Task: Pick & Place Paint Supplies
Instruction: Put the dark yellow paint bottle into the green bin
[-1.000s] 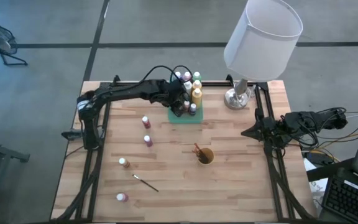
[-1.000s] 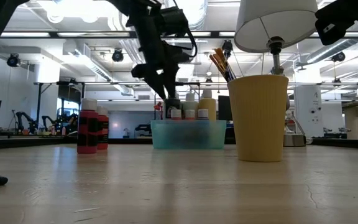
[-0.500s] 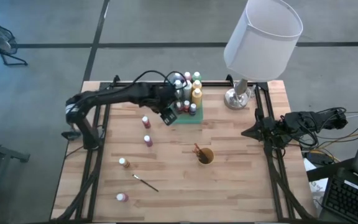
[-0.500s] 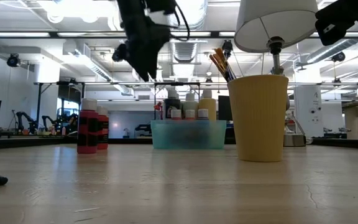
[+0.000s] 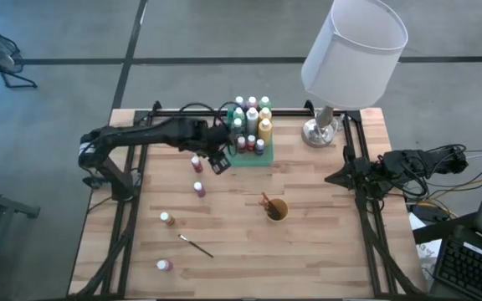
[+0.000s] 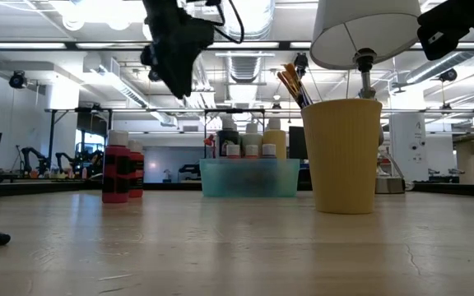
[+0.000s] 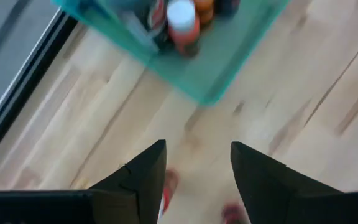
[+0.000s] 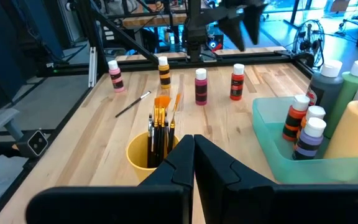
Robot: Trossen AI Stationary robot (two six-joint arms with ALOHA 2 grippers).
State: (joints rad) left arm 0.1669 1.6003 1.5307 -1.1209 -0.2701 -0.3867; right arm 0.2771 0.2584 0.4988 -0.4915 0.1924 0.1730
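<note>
My left gripper hangs open and empty above the table, just left of the green tray. Several paint bottles stand upright in that tray. In the low view this gripper is well above the bottle tops. A red bottle and a pink bottle stand on the wood close to it. Two more bottles and a dark-handled brush are toward the near-left corner. My right gripper waits shut at the table's right edge.
An orange-yellow cup holding brushes stands near the table's middle. A lamp with a white shade has its base at the far right. Bare wood lies along the near right.
My left gripper has risen out of the green tray and moved toward the table's left and near side. It now hangs over the wood beside the tray. The bottles in the tray stay standing. The right arm kept still.
</note>
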